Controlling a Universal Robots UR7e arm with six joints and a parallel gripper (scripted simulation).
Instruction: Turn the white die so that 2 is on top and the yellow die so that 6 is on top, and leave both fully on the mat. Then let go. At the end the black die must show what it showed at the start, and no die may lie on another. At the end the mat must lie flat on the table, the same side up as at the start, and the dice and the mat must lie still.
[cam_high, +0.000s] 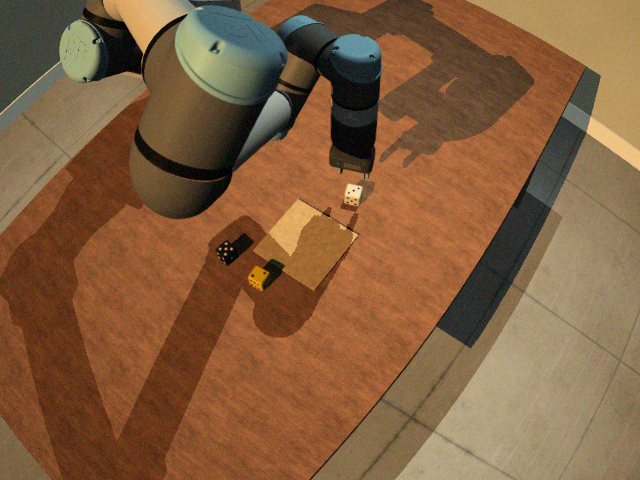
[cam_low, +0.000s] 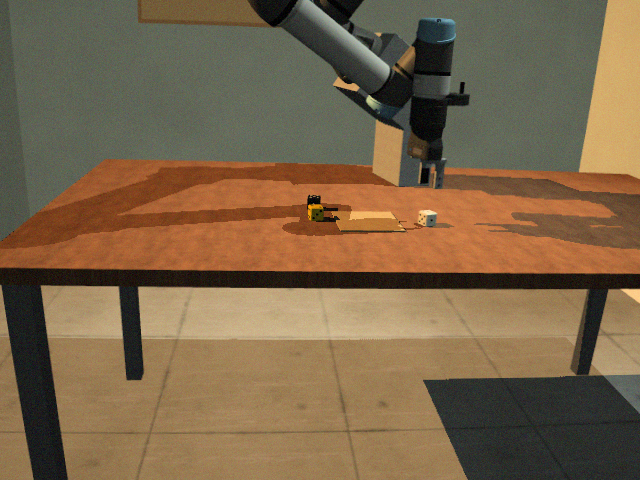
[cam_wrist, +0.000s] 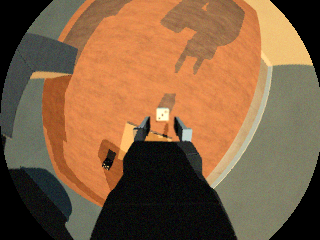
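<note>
The white die (cam_high: 353, 194) (cam_low: 427, 217) (cam_wrist: 162, 115) lies on the bare table, just off a corner of the tan mat (cam_high: 289, 227) (cam_low: 369, 222). My gripper (cam_high: 355, 174) (cam_low: 431, 180) (cam_wrist: 162, 122) is open and empty. It hangs straight above the white die with a clear gap, fingers pointing down. The yellow die (cam_high: 258, 277) (cam_low: 315, 212) sits on the table touching or just off the mat's opposite edge. The black die (cam_high: 226, 252) (cam_low: 313, 198) (cam_wrist: 110, 158) stands on the table a little beyond the yellow one. No die is on the mat.
The wooden table (cam_high: 413, 258) (cam_low: 206, 248) bears only the mat and the three dice. The arm's bulky elbow and shoulder loom over the table's left side in the top view and cast dark shadows over the mat.
</note>
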